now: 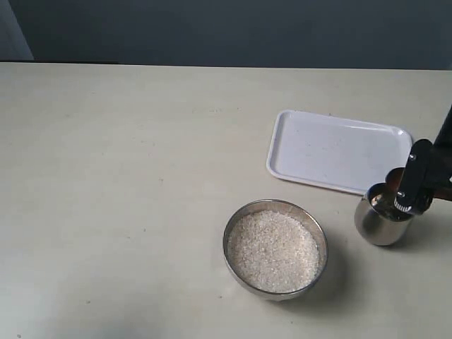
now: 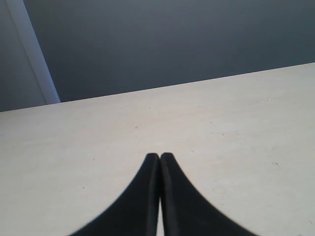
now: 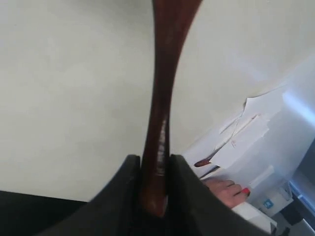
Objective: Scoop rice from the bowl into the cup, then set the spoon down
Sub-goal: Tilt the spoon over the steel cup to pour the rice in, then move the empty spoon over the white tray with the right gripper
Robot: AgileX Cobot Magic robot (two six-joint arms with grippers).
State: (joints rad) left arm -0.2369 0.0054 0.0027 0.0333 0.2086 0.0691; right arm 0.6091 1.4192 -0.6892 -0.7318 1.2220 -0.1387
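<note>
The steel bowl sits near the table's front, filled with white rice. To its right stands the small steel cup. My right gripper hangs right over the cup's mouth, shut on the reddish-brown spoon; only a brown bit shows there. In the right wrist view the spoon handle is clamped at my right gripper, and its head runs out of frame. My left gripper is shut on nothing above bare table and is absent from the exterior view.
A white rectangular tray lies behind the cup and bowl, at the back right. Off the table's edge, the right wrist view shows papers and a person's hand.
</note>
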